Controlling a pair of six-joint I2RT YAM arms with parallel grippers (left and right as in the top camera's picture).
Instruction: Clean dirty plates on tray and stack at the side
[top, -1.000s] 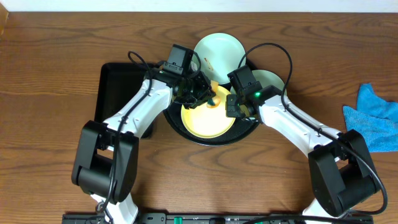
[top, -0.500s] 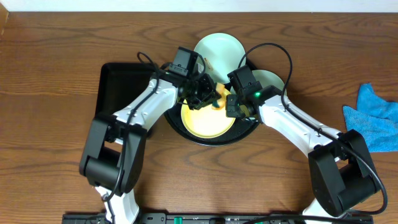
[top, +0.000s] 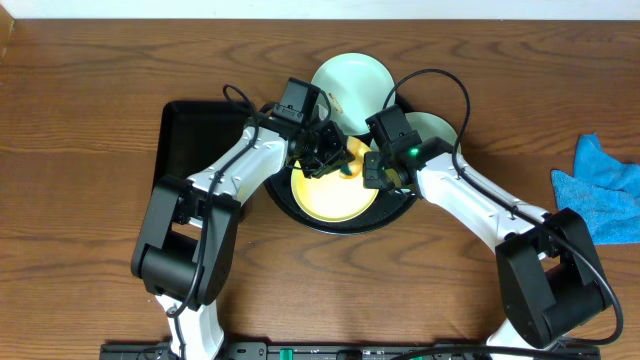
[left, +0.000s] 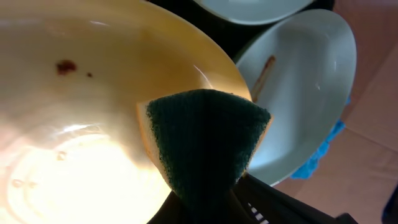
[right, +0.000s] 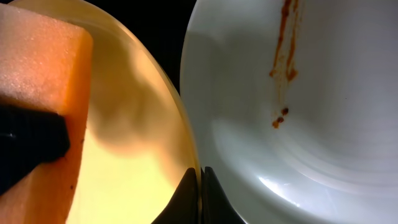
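Moved: the left arm (top: 240, 165) has dropped a little and shifted slightly right since a second ago, keeping the sponge (top: 346, 160) at the far right part of the yellow plate (top: 330, 200). The right arm (top: 470, 195) has not shifted.
Left jaws: closed on the sponge, pinching it from below in the left wrist view, with the dark green face (left: 205, 137) toward the camera.
Sponge: orange foam with a green scouring face, lying against the inside of the yellow plate near its rim. The orange side (right: 37, 62) shows in the right wrist view.
Right jaws: narrow, with the tips pinched on the yellow plate's right rim (right: 200, 186).
Yellow plate: inside the tray (top: 300, 222), filling most of it. A small reddish-brown spot (left: 65, 65) sits on its inner surface.
Streaked plate: mint (top: 438, 125), just right of the tray and partly under the right arm. A brown-orange streak (right: 283, 50) runs down its inside, and its edge lies close to the yellow plate's rim.
Far plate: mint (top: 352, 80), at the tray's far edge. A brownish streak shows from overhead.
Small tray: rectangular and black (top: 195, 140), left of the round tray and partly under the left arm.
Cloth: blue (top: 605, 185), well apart at the right edge of the bench (top: 90, 110).
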